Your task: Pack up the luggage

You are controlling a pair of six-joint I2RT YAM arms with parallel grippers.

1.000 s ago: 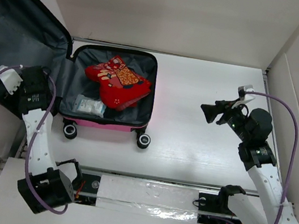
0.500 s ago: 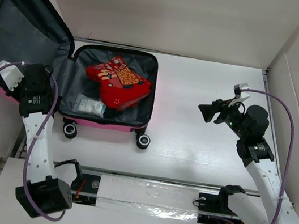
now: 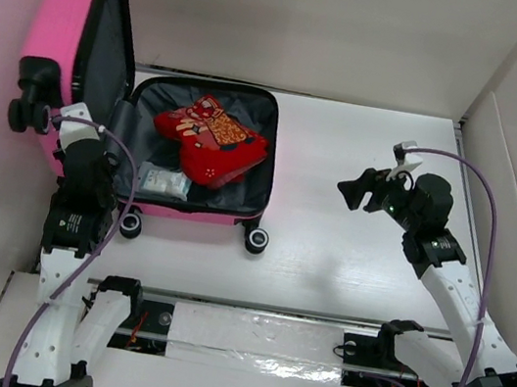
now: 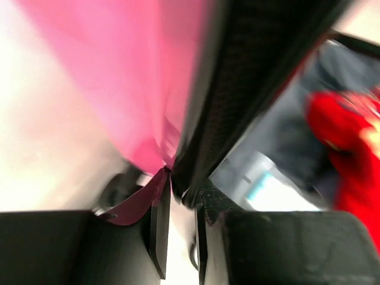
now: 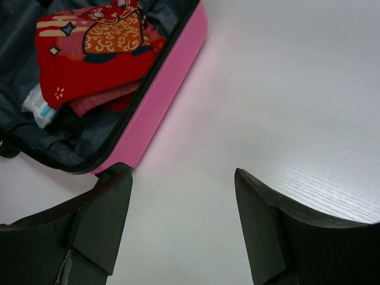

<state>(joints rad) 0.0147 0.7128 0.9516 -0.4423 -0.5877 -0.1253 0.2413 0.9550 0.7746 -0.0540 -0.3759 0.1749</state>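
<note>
The hot-pink luggage (image 3: 205, 214) lies open on the table, its lid (image 3: 70, 13) standing almost upright at the left. In its grey-lined base rest a red patterned cloth item (image 3: 210, 138) and a white packet (image 3: 159, 180). My left gripper (image 3: 79, 124) is shut on the lid's lower edge; the left wrist view shows the jaws (image 4: 181, 184) pinching the black rim beside the pink shell (image 4: 119, 71). Above bare table to the right of the case, my right gripper (image 3: 350, 191) hangs open and empty. The right wrist view shows the gripper (image 5: 184, 178) beside the case's pink wall (image 5: 163, 101).
Black wheels (image 3: 256, 241) stick out at the case's near side. White walls close in the table at the back, left and right. A rail with a foil strip (image 3: 254, 337) runs along the near edge between the arm bases.
The lid has swung up from leaning back open at the left to nearly upright. My left gripper shut on its edge and rose with it. The right gripper drifted slightly left.
</note>
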